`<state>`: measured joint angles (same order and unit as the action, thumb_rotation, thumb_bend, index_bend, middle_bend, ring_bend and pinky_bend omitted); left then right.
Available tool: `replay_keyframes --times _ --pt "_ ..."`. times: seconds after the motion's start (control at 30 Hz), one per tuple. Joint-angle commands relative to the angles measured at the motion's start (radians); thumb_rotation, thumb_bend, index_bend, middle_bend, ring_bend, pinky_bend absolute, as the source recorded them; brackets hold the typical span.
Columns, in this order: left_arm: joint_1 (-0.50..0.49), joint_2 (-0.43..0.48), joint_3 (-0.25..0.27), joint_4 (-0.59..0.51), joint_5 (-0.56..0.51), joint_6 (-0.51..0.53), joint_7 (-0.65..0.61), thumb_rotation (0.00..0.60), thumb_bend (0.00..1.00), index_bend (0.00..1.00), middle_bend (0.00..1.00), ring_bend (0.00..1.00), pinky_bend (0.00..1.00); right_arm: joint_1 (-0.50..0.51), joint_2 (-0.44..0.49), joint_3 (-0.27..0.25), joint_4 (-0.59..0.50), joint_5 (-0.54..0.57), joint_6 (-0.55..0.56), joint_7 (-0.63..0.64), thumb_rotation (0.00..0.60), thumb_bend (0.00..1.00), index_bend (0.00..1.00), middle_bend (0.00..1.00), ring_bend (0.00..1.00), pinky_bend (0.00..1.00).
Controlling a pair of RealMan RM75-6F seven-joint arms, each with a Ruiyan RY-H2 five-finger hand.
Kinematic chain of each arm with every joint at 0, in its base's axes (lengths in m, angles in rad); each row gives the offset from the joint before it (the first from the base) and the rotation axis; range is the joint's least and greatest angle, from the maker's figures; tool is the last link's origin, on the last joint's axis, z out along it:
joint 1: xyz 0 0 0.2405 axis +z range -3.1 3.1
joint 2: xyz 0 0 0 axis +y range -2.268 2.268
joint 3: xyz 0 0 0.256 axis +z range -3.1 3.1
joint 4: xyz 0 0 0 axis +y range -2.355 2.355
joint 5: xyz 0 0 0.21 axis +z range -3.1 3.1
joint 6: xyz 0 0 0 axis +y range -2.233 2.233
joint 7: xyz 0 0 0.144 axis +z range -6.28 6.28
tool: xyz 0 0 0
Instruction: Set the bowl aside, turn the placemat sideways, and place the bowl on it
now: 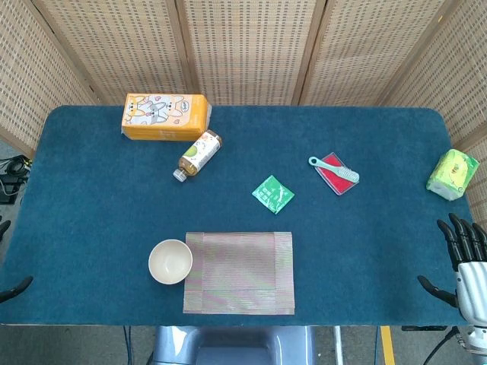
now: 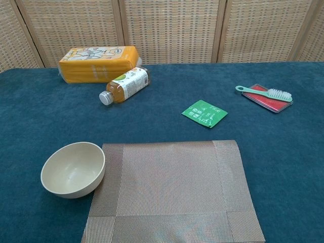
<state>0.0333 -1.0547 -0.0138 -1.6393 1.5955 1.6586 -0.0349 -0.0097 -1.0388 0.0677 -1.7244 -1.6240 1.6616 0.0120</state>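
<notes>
A cream bowl [image 1: 170, 261] [image 2: 72, 169] stands upright and empty on the blue table, right against the left edge of the woven placemat [image 1: 240, 272] [image 2: 172, 192]. The mat lies flat near the front edge, its longer side running left to right. My right hand [image 1: 466, 262] hovers at the table's right front corner, fingers spread, holding nothing, far from the mat. Of my left hand only a dark thumb tip [image 1: 15, 287] and a fingertip show at the left edge, apart from each other and empty. Neither hand appears in the chest view.
At the back left lie an orange tissue pack [image 1: 165, 116] [image 2: 98, 63] and a bottle [image 1: 198, 154] [image 2: 125, 85] on its side. A green sachet [image 1: 272, 194] [image 2: 204, 113] lies behind the mat. A teal brush on a red case [image 1: 335, 171] [image 2: 266, 95] and a green packet [image 1: 453, 173] sit to the right.
</notes>
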Motion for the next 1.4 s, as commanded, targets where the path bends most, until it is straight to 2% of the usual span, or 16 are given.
replay_keyframes --times 0.03,0.23,0.43,0.53,0.63,0.7,0.83,0.9,1.1,1.4 --pt "0.002 0.001 0.001 0.0 0.002 0.004 -0.002 0.6 0.0 0.0 0.0 0.0 0.0 -0.001 0.001 -0.001 0.0 -0.001 0.0 -0.001 0.6 0.0 0.0 0.0 0.0 0.0" --pt "-0.006 0.001 0.004 0.005 0.011 -0.01 -0.011 0.6 0.0 0.0 0.0 0.0 0.0 -0.001 0.003 -0.005 -0.003 -0.001 -0.006 -0.004 0.6 0.0 0.0 0.0 0.0 0.0" --pt "-0.049 -0.022 0.006 0.025 0.071 -0.041 -0.011 0.6 0.0 0.0 0.0 0.0 0.0 0.003 0.004 -0.003 -0.009 0.014 -0.023 -0.01 0.6 0.0 0.0 0.0 0.0 0.0" --pt "-0.094 -0.045 0.007 0.055 0.121 -0.078 -0.024 0.6 0.0 0.0 0.0 0.0 0.0 0.008 0.006 -0.006 -0.012 0.019 -0.038 -0.006 0.6 0.0 0.0 0.0 0.0 0.0" --pt "-0.195 -0.112 0.002 0.127 0.203 -0.169 -0.007 0.6 0.0 0.01 0.0 0.0 0.0 0.015 0.01 -0.003 -0.017 0.035 -0.057 -0.006 0.6 0.0 0.0 0.0 0.0 0.0" --pt "-0.302 -0.182 0.007 0.187 0.287 -0.281 0.028 0.6 0.0 0.08 0.0 0.0 0.0 0.026 0.004 0.005 -0.015 0.073 -0.09 -0.029 0.6 0.0 0.0 0.0 0.0 0.0" --pt "-0.356 -0.241 0.025 0.235 0.329 -0.329 0.041 0.6 0.0 0.3 0.0 0.0 0.0 0.034 0.004 0.006 -0.022 0.105 -0.123 -0.046 0.6 0.0 0.0 0.0 0.0 0.0" --pt "-0.381 -0.288 0.035 0.27 0.352 -0.347 0.049 0.6 0.0 0.36 0.0 0.0 0.0 0.039 0.006 0.008 -0.022 0.124 -0.14 -0.048 0.6 0.0 0.0 0.0 0.0 0.0" --pt "-0.427 -0.389 0.049 0.353 0.356 -0.383 0.054 0.6 0.0 0.43 0.0 0.0 0.0 0.039 0.013 0.017 -0.018 0.157 -0.151 -0.029 0.6 0.0 0.0 0.0 0.0 0.0" --pt "-0.44 -0.429 0.06 0.359 0.306 -0.413 0.118 0.6 0.0 0.44 0.0 0.0 0.0 0.037 0.025 0.019 -0.005 0.174 -0.16 0.013 0.6 0.0 0.0 0.0 0.0 0.0"
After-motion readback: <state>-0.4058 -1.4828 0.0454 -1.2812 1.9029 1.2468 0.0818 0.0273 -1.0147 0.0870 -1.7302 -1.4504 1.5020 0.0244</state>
